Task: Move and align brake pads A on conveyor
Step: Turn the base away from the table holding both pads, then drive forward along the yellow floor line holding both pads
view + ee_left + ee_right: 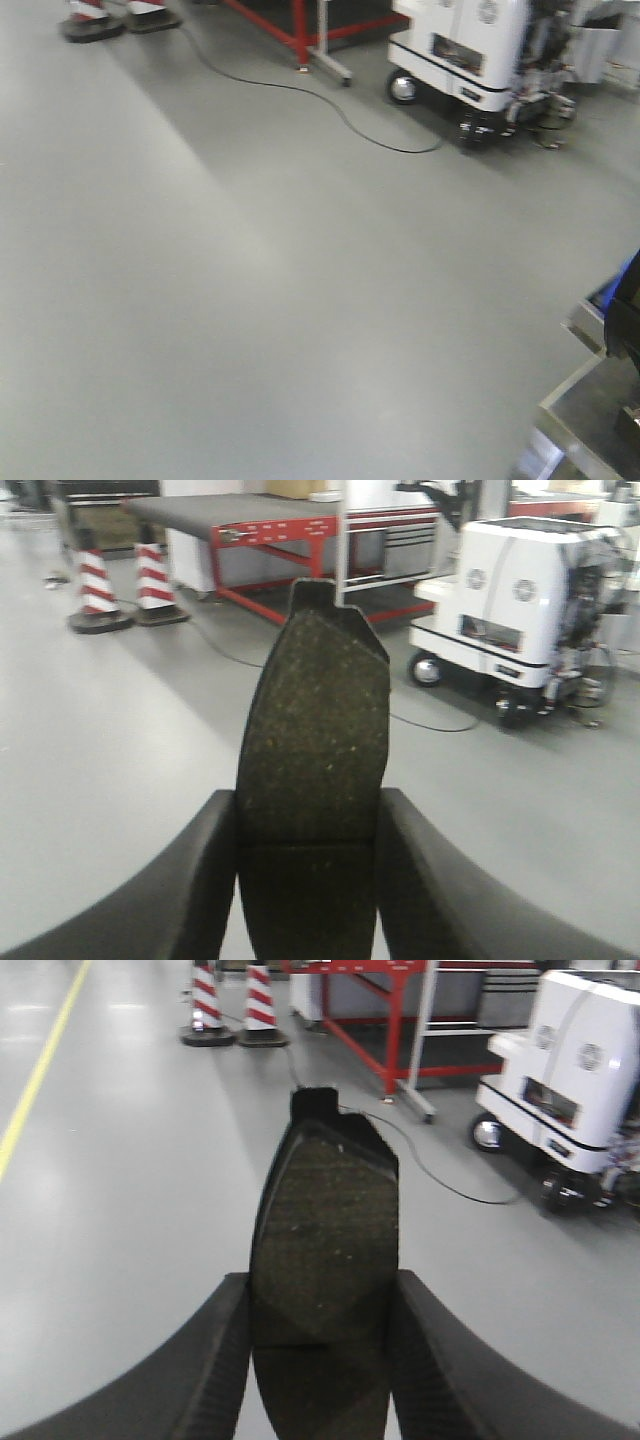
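While both claws carry pads, the conveyor stands well off

Front view: mostly floor [250, 280], a white cart [460, 45] and a cable [330, 100]; no pad shows.

Left wrist view: the left claw [308, 802] pinches a brake pad [315, 700] upright above the floor, with the conveyor [220, 508] far behind.

Right wrist view: the right claw [322, 1285] pinches a second brake pad [325, 1190].

This looks like the carrying step. Next, both pads need to reach the belt and be laid parallel.
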Motion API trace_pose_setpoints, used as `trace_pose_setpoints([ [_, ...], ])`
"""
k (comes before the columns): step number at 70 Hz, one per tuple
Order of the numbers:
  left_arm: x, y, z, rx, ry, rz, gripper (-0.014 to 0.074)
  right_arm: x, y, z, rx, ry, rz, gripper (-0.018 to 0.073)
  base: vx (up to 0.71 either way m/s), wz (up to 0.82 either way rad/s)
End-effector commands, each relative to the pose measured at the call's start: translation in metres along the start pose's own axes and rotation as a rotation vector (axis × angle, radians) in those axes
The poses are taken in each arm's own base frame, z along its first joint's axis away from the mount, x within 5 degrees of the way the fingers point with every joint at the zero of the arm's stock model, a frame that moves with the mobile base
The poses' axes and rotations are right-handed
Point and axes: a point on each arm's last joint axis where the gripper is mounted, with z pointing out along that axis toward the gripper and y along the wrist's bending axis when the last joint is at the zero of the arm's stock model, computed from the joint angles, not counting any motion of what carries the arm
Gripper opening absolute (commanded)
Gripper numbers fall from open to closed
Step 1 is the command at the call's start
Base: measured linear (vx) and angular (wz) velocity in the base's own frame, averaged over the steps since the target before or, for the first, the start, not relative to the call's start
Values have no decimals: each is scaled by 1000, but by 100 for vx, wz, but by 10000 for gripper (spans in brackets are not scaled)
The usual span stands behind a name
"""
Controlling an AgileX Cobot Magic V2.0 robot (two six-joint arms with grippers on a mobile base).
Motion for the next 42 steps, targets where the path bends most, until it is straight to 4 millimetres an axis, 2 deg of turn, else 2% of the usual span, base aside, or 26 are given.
trace_pose_setpoints([
  [1,-16,-1,-2,12,-109,-2,146,-19,-2,-3,13,-131,-8,-3,7,64],
  [42,-16,-1,-2,12,-109,-2,146,-19,-2,-3,13,-130,-8,-3,13,67],
])
